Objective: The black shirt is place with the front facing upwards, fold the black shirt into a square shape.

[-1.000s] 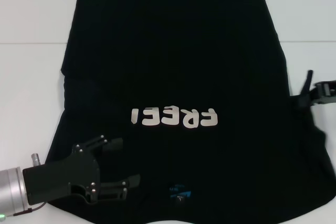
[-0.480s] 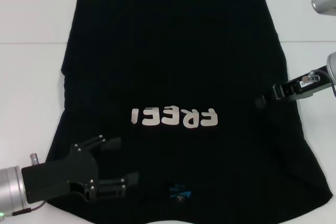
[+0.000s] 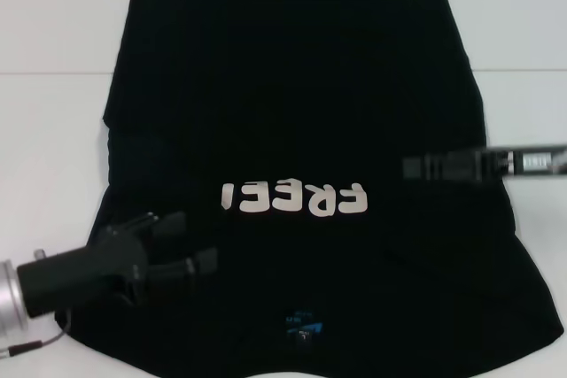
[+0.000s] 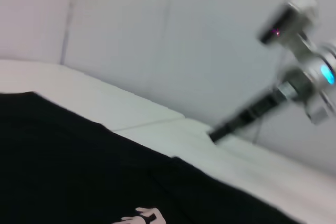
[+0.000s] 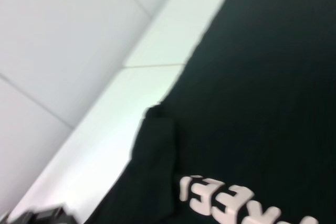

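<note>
The black shirt (image 3: 292,104) lies flat on the white table, front up, with cream letters (image 3: 294,198) across the chest and a blue neck label (image 3: 301,323) near the front edge. It also shows in the left wrist view (image 4: 79,171) and the right wrist view (image 5: 262,93). My left gripper (image 3: 188,243) is open and empty, low over the shirt's front left part. My right gripper (image 3: 415,167) reaches in from the right, level with the letters, over the shirt's right side. Whether it holds cloth is hidden, black on black.
The white table (image 3: 53,130) shows bare on both sides of the shirt, with a seam line across it. A folded-in sleeve (image 5: 153,156) lies along the shirt's left edge. My right arm (image 4: 247,116) shows in the left wrist view.
My right gripper has swept leftward from the shirt's right edge to over its right side, and that edge has drawn inward. My left gripper has turned and shifted slightly up and left.
</note>
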Robot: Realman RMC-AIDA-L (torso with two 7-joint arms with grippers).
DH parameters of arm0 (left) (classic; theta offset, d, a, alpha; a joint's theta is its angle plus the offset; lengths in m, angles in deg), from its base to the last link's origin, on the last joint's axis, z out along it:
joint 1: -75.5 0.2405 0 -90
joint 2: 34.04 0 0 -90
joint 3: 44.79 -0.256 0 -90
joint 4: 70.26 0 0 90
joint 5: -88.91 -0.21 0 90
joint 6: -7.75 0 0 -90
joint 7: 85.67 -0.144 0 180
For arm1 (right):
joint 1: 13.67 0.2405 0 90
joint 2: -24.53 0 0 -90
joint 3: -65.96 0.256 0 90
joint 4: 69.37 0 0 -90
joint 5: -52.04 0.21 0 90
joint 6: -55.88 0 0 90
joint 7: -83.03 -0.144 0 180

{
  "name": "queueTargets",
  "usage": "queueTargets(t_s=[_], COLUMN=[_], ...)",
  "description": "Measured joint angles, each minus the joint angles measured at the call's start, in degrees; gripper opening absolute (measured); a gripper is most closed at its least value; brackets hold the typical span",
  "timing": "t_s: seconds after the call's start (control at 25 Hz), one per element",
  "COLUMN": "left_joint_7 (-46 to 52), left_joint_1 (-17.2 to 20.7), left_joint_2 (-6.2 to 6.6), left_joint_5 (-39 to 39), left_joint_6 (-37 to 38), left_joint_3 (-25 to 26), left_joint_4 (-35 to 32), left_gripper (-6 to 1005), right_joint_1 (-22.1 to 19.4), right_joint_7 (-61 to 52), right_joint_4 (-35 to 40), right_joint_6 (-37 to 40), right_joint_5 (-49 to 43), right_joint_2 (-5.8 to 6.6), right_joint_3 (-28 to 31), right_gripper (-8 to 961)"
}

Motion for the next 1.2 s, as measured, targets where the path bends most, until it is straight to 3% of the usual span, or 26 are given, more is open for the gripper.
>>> queueTargets(t_s=[0.12, 0.16, 0.28, 0.36, 0.56, 0.68, 0.88, 1.2], left_joint_7=[13.0, 19.0, 28.5, 35.4, 51.6, 61.3, 69.7, 72.9], left_joint_1=[-1.0, -1.5, -1.7, -1.2, 0.3, -0.2, -2.8, -4.8], left_joint_2=[2.04, 3.41, 5.88, 7.30, 10.79, 11.79, 13.20, 13.99], left_joint_5=[0.5, 0.4, 0.2, 0.0, -2.5, -9.7, -20.3, -25.6], left_joint_6=[0.6, 0.9, 1.3, 1.4, 0.7, -1.3, -1.4, -0.9], left_joint_3=[0.5, 0.5, 0.6, 0.5, 0.6, 0.5, 0.3, 0.3], left_joint_4=[0.1, 0.5, 1.4, 0.9, -2.6, -5.8, -6.4, -5.2], left_gripper=[933, 933, 933, 933, 932, 932, 932, 932], right_joint_1=[-3.4, -4.8, -8.5, -9.9, -9.9, -9.8, -9.1, -9.1], right_joint_7=[15.9, 21.9, 37.1, 46.1, 61.3, 65.7, 66.9, 67.3], right_joint_4=[-2.8, -3.3, -3.8, -6.5, -15.3, -16.9, -18.1, -18.1], right_joint_6=[2.2, 2.8, 2.5, 2.5, 2.1, 1.0, -0.4, -2.7], right_joint_5=[3.7, 4.6, 7.3, 9.4, 12.2, 12.2, 12.1, 12.1], right_joint_2=[-1.45, -2.53, -6.06, -7.04, -6.83, -6.97, -6.92, -6.83], right_joint_3=[0.5, 0.4, 0.4, 0.0, -0.3, -0.4, -0.4, -1.9], right_gripper=[547, 596, 713, 782, 907, 944, 943, 943])
